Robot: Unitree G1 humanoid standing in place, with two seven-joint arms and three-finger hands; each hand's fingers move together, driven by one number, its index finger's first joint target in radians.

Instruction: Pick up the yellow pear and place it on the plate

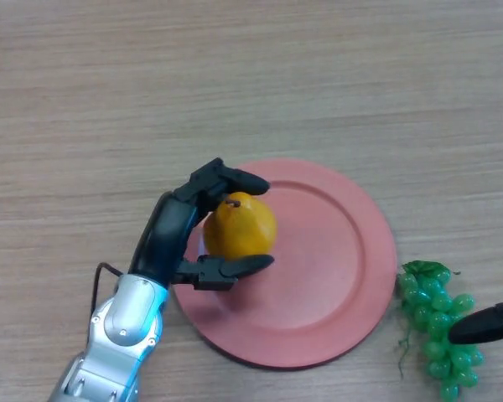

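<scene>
The yellow pear (241,227) stands upright over the left part of the red plate (335,260), stem up. My left hand (172,226) comes in from the lower left, its fingers curled over the pear's top and its thumb under its near side, so it is shut on the pear. Whether the pear rests on the plate or hangs just above it I cannot tell. Only a black fingertip of my right hand (486,323) shows at the right edge, lying over the grapes.
A bunch of green grapes (436,322) lies on the wooden table (151,84) just right of the plate, close to the right hand.
</scene>
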